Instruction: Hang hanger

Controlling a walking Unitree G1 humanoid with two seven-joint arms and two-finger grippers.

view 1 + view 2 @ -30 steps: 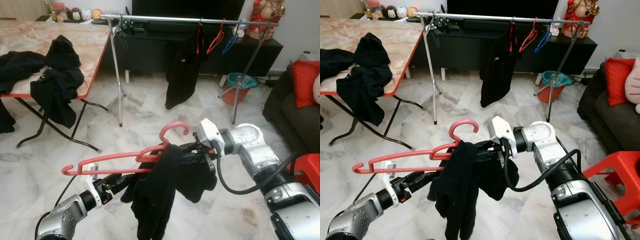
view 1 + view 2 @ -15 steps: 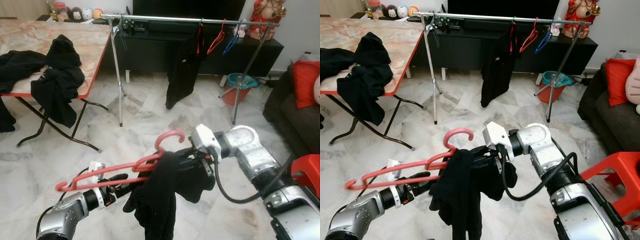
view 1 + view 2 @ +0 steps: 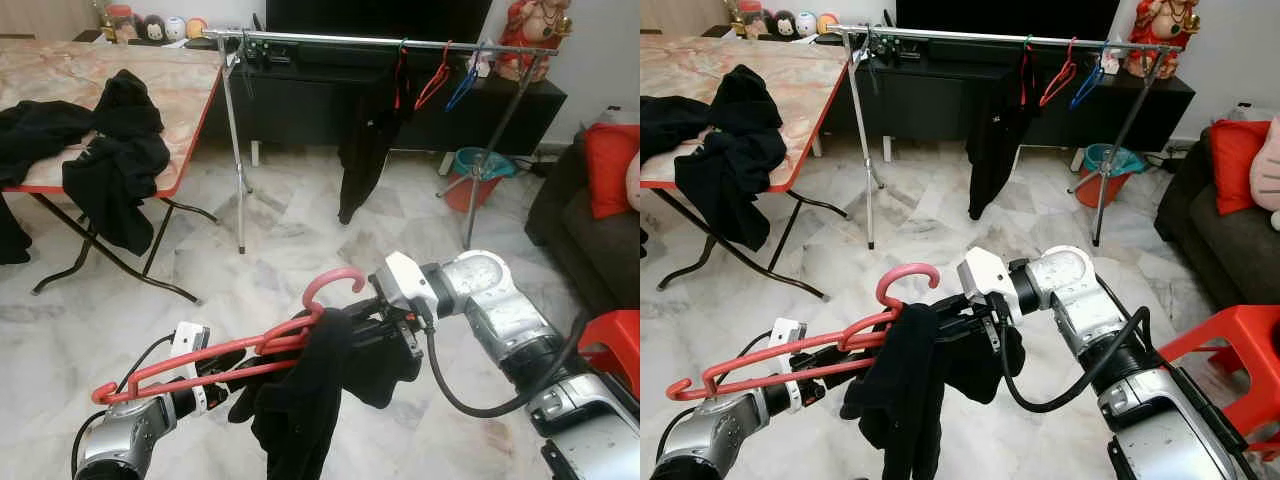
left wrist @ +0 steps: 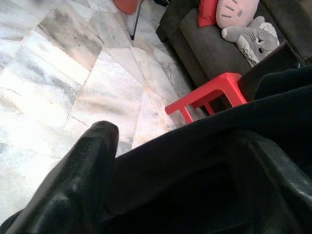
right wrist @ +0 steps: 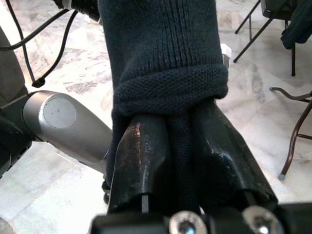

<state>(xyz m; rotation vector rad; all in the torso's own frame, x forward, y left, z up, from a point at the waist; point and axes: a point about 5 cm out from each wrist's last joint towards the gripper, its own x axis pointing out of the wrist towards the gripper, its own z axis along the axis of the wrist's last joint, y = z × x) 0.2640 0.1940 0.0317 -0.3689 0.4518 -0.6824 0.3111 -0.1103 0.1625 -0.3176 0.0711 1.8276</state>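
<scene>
Clamped on a fold of dark knit, the right claw (image 5: 178,146) pinches the black garment (image 3: 300,400) between its two fingers, at the spot where the cloth drapes over the red hanger (image 3: 240,345). That hanger lies tilted in mid-air in front of the robot, hook (image 3: 335,283) uppermost beside the right claw and its long bar running down toward the left claw (image 3: 225,375), which reaches in under the bar with black cloth lying between its fingers; whether it grips is not clear from the pictures. Well beyond the hanger stands a metal clothes rail (image 3: 380,40), carrying a hung black garment (image 3: 365,140) and, near it, empty red (image 3: 432,80) and blue hangers (image 3: 462,85). To the left of the rail sits a marble-patterned worktop (image 3: 170,90) with red edging, strewn with more dark clothes (image 3: 110,160). To the right of the rail are a red bucket with a teal liner (image 3: 485,162), a dark sofa (image 3: 575,220) with a red cushion (image 3: 610,165), and, nearer the robot, a red plastic stool (image 3: 615,335). Pale marble floor (image 3: 280,250) runs beneath it all.
</scene>
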